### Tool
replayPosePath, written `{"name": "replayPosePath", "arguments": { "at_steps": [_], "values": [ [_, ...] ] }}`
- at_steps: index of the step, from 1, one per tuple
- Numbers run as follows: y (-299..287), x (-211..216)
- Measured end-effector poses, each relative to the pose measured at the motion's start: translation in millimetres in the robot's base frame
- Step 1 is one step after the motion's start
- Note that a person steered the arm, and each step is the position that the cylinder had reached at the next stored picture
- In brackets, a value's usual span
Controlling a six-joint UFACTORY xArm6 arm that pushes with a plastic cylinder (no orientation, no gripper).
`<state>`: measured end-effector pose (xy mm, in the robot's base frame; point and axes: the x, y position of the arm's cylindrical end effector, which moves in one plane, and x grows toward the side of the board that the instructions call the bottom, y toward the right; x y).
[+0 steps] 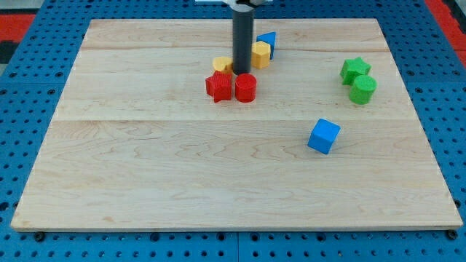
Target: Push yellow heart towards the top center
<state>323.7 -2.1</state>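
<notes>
My tip [242, 73] rests on the board among a cluster of blocks just above the view's middle. A small yellow block [222, 64], which looks like the heart, lies just left of the tip and close against the rod. Its lower edge is partly hidden behind a red star [218, 86]. A second yellow block [261, 54], with an angular shape, sits just right of the rod. A red cylinder [245, 87] stands directly below the tip, nearly touching it.
A blue triangular block [268, 40] sits behind the angular yellow block, towards the view's top. A green star [354, 69] and a green cylinder [362, 89] stand together at the view's right. A blue cube [323, 136] lies below them. The wooden board [145, 182] lies on a blue pegboard.
</notes>
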Motion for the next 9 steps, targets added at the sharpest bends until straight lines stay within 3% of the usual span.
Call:
{"name": "replayPosePath", "arguments": {
  "at_steps": [2,4,5,6,7,9],
  "values": [
    [-79.7,-47.4],
    [-142.0,-43.7],
    [-163.1,-15.2],
    [-143.3,24.6],
    [-104.8,28.5],
    [-85.0,22.9]
  ]
}}
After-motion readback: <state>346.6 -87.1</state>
